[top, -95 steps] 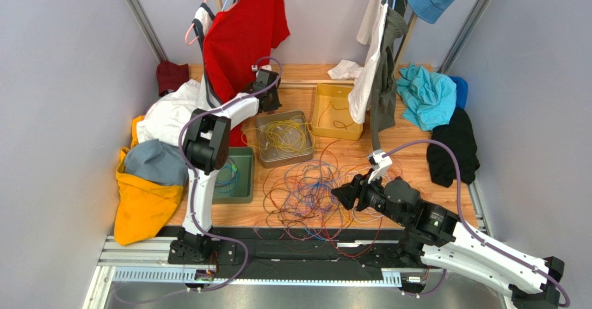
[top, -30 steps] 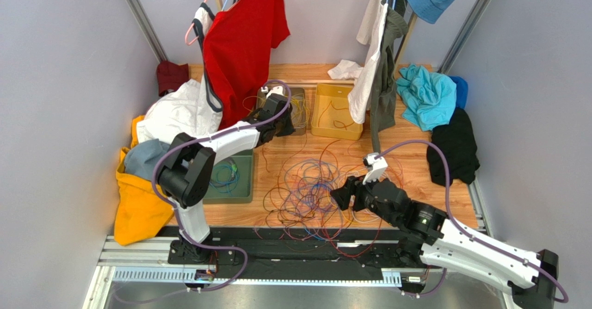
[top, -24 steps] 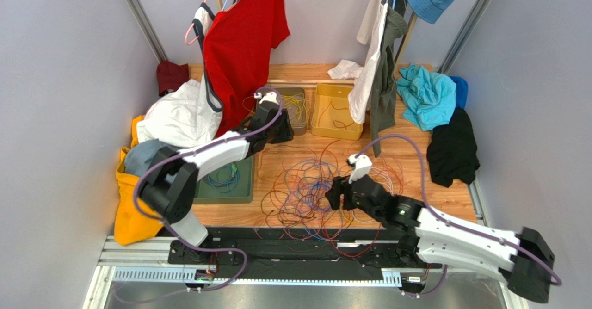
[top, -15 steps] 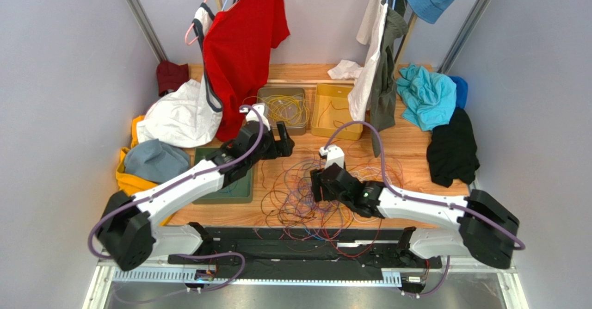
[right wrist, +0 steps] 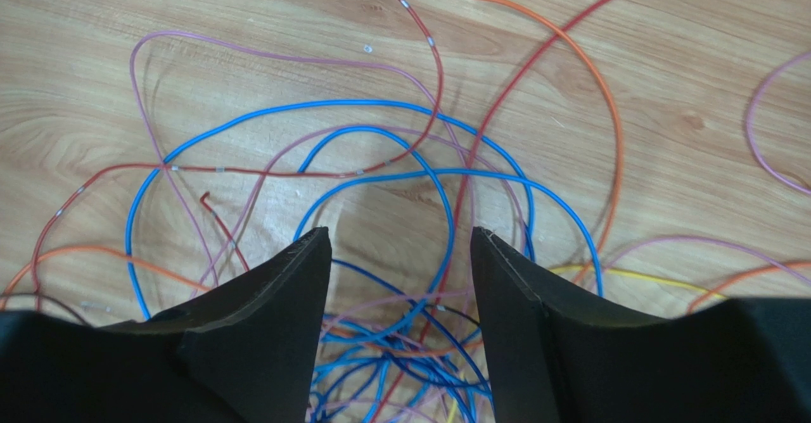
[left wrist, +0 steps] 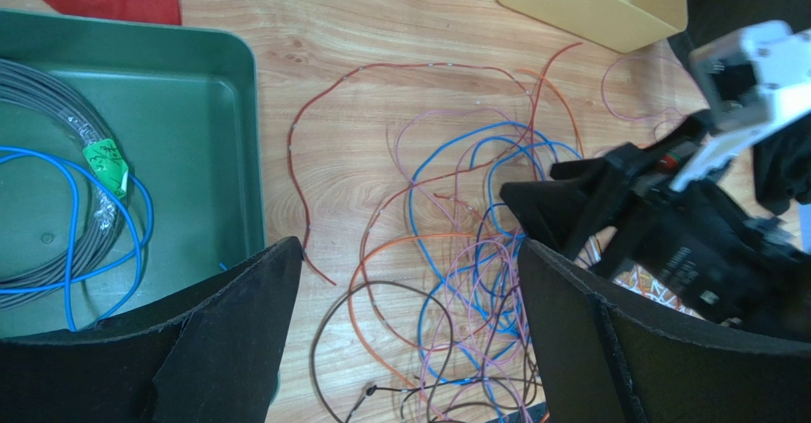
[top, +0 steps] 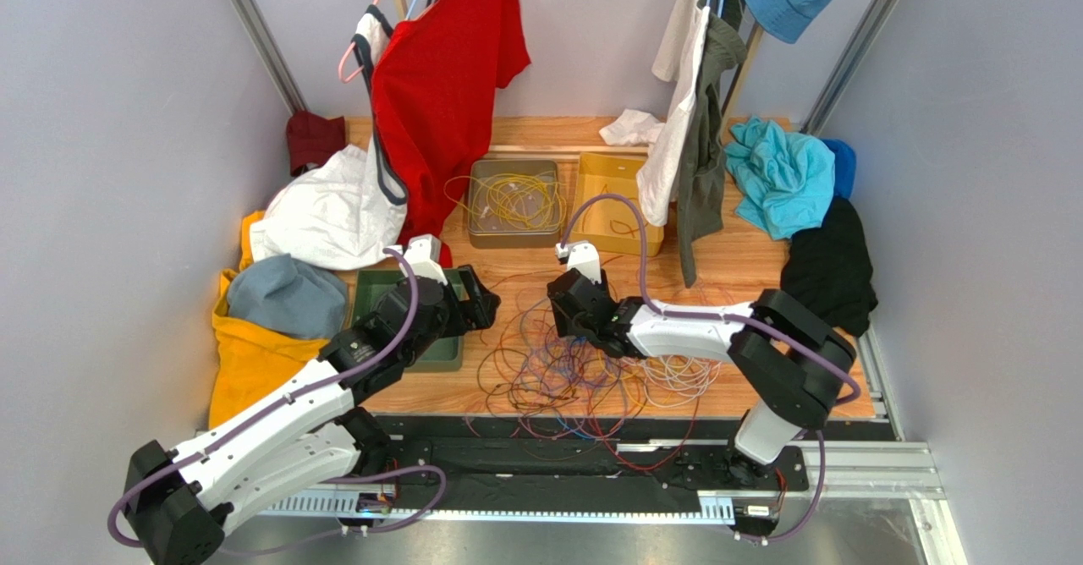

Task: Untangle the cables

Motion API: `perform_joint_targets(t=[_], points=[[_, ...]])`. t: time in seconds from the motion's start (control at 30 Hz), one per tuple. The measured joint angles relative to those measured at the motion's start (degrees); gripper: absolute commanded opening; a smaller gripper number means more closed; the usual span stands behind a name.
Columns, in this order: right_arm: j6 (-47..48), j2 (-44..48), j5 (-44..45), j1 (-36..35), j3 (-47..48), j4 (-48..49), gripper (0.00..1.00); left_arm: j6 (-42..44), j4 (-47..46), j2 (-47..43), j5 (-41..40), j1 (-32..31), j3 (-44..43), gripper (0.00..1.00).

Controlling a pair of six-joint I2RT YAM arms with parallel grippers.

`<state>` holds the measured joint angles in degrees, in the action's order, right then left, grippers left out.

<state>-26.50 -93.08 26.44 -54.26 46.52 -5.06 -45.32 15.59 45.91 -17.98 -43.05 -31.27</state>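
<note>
The cables (top: 578, 365) lie in a loose tangle of blue, pink, orange, red and brown loops on the wooden table. My left gripper (top: 478, 301) hovers at the tangle's left edge, beside the green tray. Its jaws are wide open in the left wrist view, with brown and orange loops (left wrist: 419, 290) on the wood below my left gripper (left wrist: 409, 244). My right gripper (top: 567, 318) reaches over the tangle's far side. In the right wrist view my right gripper (right wrist: 400, 235) is open just above the blue cables (right wrist: 381, 157), and nothing is pinched between the fingers.
A green tray (top: 376, 289) holds a grey coil and a blue wire (left wrist: 71, 214). A grey tray (top: 477, 204) of yellow wires and a yellow tray (top: 610, 159) stand behind. Clothes ring the table: red shirt (top: 445, 70), white cloth (top: 318, 216), teal cloth (top: 782, 172), black cloth (top: 826, 267).
My left arm swung back from the grey tray to the tangle's left edge and its jaws opened. My right arm stretched left and farther over the tangle, its jaws widening slightly.
</note>
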Motion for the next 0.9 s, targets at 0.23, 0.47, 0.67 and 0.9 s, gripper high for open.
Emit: perform_joint_targets(t=[0.23, 0.47, 0.67, 0.9], points=[[-0.48, -4.61, -0.63, 1.18, 2.36, 0.44, 0.16, -0.04, 0.24, -2.03, -0.15, 0.0, 0.26, 0.92], [-1.22, -0.28, -0.72, 1.07, 1.66, -2.69, 0.0, -0.42, 1.49, -3.5, -0.13, 0.0, 1.22, 0.89], [1.86, 22.82, 0.98, -4.42, 3.87, -10.47, 0.0, -0.46, 1.01, -8.59, 0.24, 0.0, 1.79, 0.88], [6.32, 41.7, -2.6, -10.16, 20.76, -16.46, 0.0, -0.48, -4.09, -17.57, 3.04, 0.0, 4.85, 0.99]])
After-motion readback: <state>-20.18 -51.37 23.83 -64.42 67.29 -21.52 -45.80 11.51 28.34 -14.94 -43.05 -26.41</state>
